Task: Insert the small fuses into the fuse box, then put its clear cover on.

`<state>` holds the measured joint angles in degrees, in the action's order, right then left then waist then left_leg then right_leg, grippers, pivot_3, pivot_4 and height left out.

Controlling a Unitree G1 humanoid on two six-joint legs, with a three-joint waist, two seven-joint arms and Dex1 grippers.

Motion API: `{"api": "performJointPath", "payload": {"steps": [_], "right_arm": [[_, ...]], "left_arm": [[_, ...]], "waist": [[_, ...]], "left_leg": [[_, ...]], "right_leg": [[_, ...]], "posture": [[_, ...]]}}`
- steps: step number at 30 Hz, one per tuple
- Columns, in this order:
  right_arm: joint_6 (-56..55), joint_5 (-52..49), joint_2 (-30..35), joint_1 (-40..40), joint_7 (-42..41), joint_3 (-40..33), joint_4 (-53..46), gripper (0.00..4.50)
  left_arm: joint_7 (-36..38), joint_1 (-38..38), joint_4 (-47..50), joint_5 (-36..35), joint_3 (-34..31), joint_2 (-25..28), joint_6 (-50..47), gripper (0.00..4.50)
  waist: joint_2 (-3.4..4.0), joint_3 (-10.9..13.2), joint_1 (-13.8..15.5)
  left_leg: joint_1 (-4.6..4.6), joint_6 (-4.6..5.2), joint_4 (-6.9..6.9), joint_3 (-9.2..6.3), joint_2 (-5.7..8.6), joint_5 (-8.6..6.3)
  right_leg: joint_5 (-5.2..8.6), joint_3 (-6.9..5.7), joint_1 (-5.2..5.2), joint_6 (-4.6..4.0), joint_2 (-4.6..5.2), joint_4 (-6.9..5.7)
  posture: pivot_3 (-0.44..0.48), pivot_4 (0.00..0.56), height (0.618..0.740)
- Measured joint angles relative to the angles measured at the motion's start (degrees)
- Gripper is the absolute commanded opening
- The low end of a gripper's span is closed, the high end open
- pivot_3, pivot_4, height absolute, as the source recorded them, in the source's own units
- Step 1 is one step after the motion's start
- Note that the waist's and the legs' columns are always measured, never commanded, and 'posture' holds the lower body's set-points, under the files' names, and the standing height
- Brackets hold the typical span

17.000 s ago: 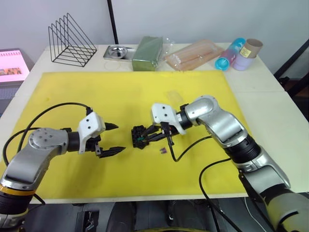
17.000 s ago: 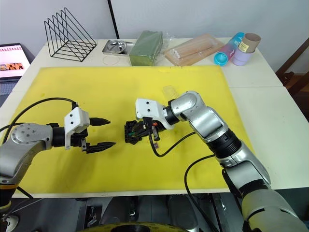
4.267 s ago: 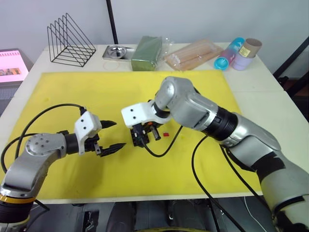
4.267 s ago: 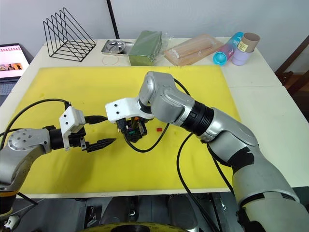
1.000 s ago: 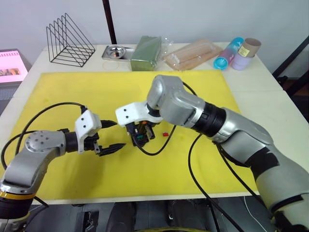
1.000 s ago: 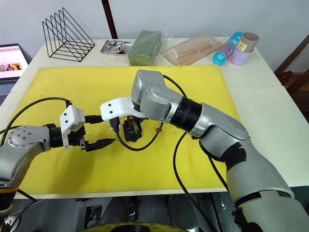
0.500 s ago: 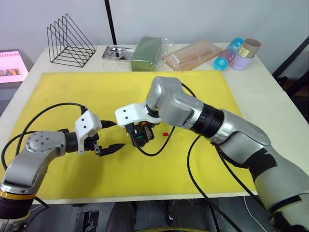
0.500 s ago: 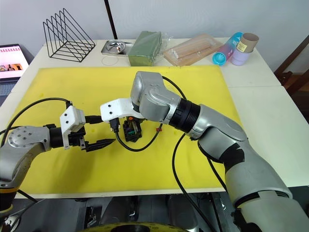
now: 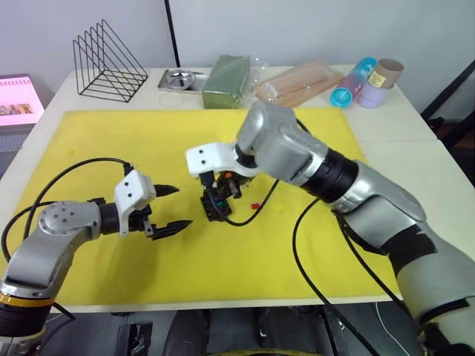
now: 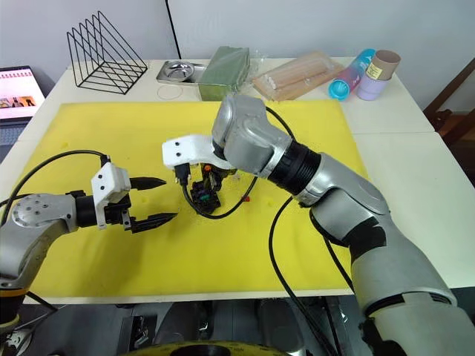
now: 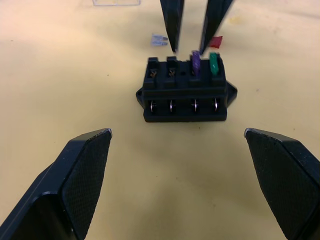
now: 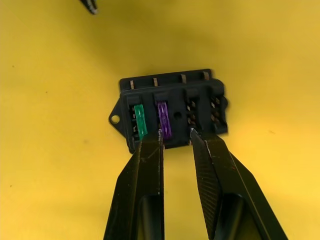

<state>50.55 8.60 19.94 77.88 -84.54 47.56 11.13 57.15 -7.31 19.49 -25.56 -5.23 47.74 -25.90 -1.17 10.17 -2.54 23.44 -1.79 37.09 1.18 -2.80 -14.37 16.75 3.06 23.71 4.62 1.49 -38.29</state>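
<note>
Fuses first — a green blade fuse (image 11: 214, 64) and a purple blade fuse (image 11: 195, 63) stand seated side by side in the end slots of the small black plastic fuse box (image 11: 185, 90), whose other two top slots show bare metal contacts. The box sits on the yellow foam mat (image 9: 148, 148) that covers the white desk (image 9: 415, 148), near the mat's middle. A small red blade fuse (image 9: 254, 205) lies loose on the mat just beside the box, on the robot's right of it, and a pale greyish-tan blade fuse (image 11: 158, 40) lies on the mat close behind the box as seen from the left wrist. The clear plastic cover (image 11: 115, 2) rests on the mat further off, only its edge in view.

The right claw (image 12: 175, 133) hangs directly over the box, its two black fingers slightly apart and gripping nothing — one fingertip touches or nearly touches the purple fuse, the other sits by the empty slot next to it. The left claw (image 9: 177, 207) hovers low over the mat to the robot's left of the box, fingers spread wide and empty, pointing at the box.
</note>
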Motion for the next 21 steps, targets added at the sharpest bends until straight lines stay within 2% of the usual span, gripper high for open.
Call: {"api": "performJointPath", "payload": {"steps": [7,9,12,14,18,21], "right_arm": [[1.52,-2.8,1.45,0.39,-0.73,-2.86,-1.59,0.97],[1.32,-4.41,1.54,-1.23,0.48,-6.2,-3.33,0.97],[-4.14,-7.37,0.34,-9.11,6.73,-14.33,-7.68,0.97],[-6.09,-9.55,0.62,-12.56,7.37,-15.7,-8.68,0.97],[-4.33,-13.17,1.55,-13.4,7.59,-19.07,-8.58,0.97],[-4.37,-14.17,2.06,-14.63,8.51,-19.98,-8.46,0.31]], "left_arm": [[-0.16,-0.99,-1.24,0.02,-0.11,0.01,0.05,4.5],[-0.15,-1.28,-1.37,0.02,-0.19,0.02,0.08,4.5],[-0.13,-1.37,-1.41,0.0,-0.33,0.03,0.15,4.5],[-0.11,-1.35,-1.41,0.0,-0.52,0.03,0.15,4.5],[-0.1,-1.35,-1.4,-0.02,-0.68,0.03,0.15,4.5],[-0.1,-1.35,-1.4,-0.02,-0.72,0.03,0.15,4.5]], "waist": [[0.0,0.0,-0.01],[0.0,0.0,0.01],[-0.06,-0.03,0.05],[-0.05,-0.01,0.02],[-0.04,0.01,-0.03],[-0.04,0.01,-0.02]], "left_leg": [[0.04,0.0,-0.01,0.01,0.0,0.0],[0.04,0.0,-0.01,0.01,0.0,0.0],[0.04,0.0,-0.02,-0.02,0.0,0.0],[0.05,0.0,0.0,-0.01,0.01,0.0],[0.04,0.0,-0.01,-0.02,-0.01,0.0],[0.04,0.0,-0.03,-0.03,-0.02,0.0]], "right_leg": [[0.0,0.0,0.04,0.0,0.0,0.0],[0.0,0.0,0.02,0.0,0.01,0.01],[-0.01,-0.04,-0.04,0.01,0.03,0.08],[-0.01,-0.02,-0.04,0.02,0.04,0.07],[-0.01,-0.03,-0.03,0.02,0.01,0.06],[-0.01,-0.03,-0.02,0.01,-0.01,0.06]], "posture": [[0.0,0.15,0.74],[0.0,0.15,0.74],[0.0,0.15,0.74],[0.0,0.15,0.74],[0.0,0.15,0.74],[0.0,0.15,0.74]]}}
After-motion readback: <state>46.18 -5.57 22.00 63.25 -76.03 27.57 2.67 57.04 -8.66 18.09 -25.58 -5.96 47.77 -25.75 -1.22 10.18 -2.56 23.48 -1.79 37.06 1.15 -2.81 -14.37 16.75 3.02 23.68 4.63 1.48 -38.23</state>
